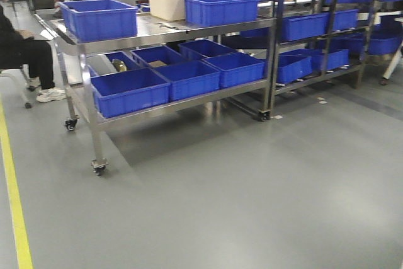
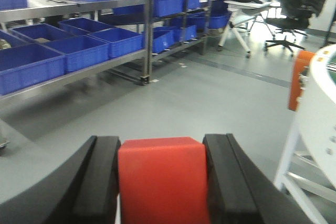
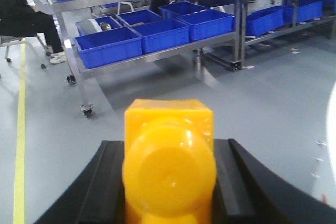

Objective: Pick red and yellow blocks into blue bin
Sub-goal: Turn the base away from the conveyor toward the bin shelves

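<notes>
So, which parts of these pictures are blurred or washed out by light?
Left wrist view: the red block is close and soft, and the shelves behind it smear slightly. Right wrist view: the yellow block is out of focus, its colour nearly overexposed. Front view: glare on the steel cart top.

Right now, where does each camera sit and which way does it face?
Exterior front-facing: raised, looking down over grey floor at a wheeled steel rack of blue bins; no robot parts show.
Left wrist-mounted: behind the left gripper, shut on a red block, facing shelving and an office chair.
Right wrist-mounted: behind the right gripper, shut on a yellow block, facing the same rack.
Shared: front and right-wrist views both show the seated person and yellow floor line.
</notes>
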